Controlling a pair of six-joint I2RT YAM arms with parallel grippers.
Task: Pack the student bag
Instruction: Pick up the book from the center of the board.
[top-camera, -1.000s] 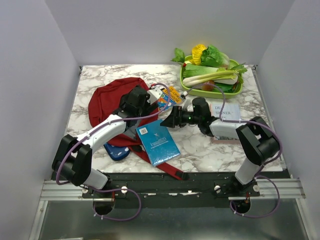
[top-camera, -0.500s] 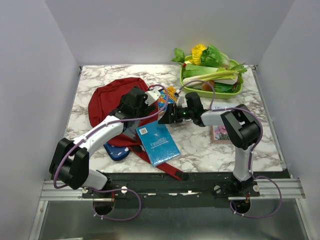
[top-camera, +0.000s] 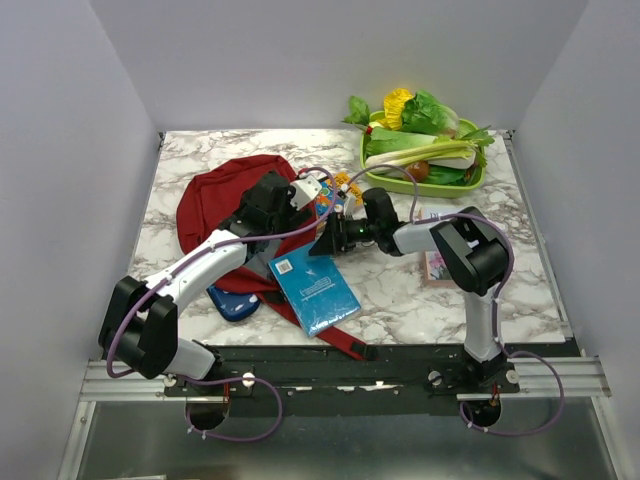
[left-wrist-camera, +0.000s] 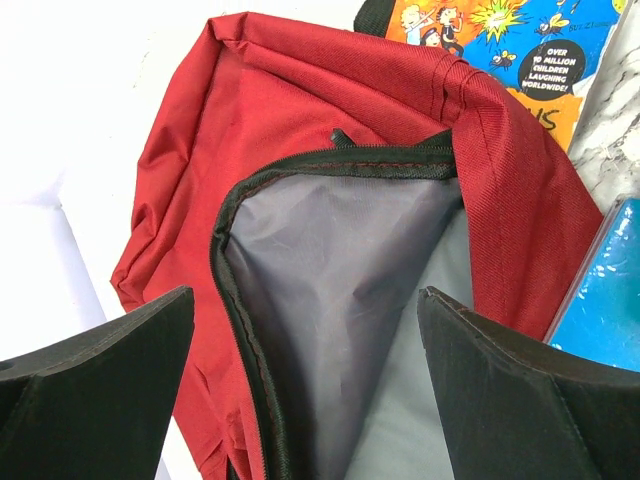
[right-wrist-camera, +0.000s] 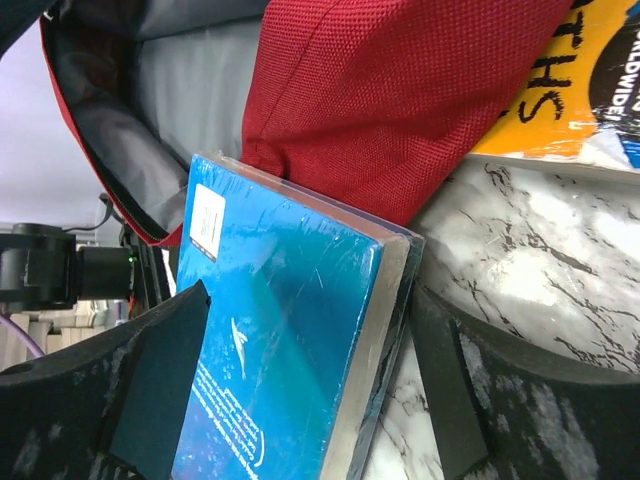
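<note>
bag: red bag (top-camera: 215, 195) lying flat on the far-left part of the table (top-camera: 400, 300), zip mouth gaping toward the right, straps trailing to the near edge

inside the bag: left wrist cam looks straight in, and all I can make out is grey lining (left-wrist-camera: 340, 260)

left gripper: left gripper (left-wrist-camera: 305, 300) is let go, jaws spread wide right over the bag's mouth, gripping nothing

right gripper: right gripper (right-wrist-camera: 310, 300) is also spread wide, one finger on each side of the blue book's far corner; can't tell if the pads really touch it

blue book: blue book (top-camera: 315, 285) flat on the table just near of the bag, lying over a strap, its far corner tucked up against the red fabric at the mouth

comic: orange comic (left-wrist-camera: 490, 40) just right of the bag, partly under its edge

tray: green tray (top-camera: 455, 190) far right, piled with veg (top-camera: 420, 140)

pencil case: blue pencil case (top-camera: 232, 303) near left, by the straps
</note>
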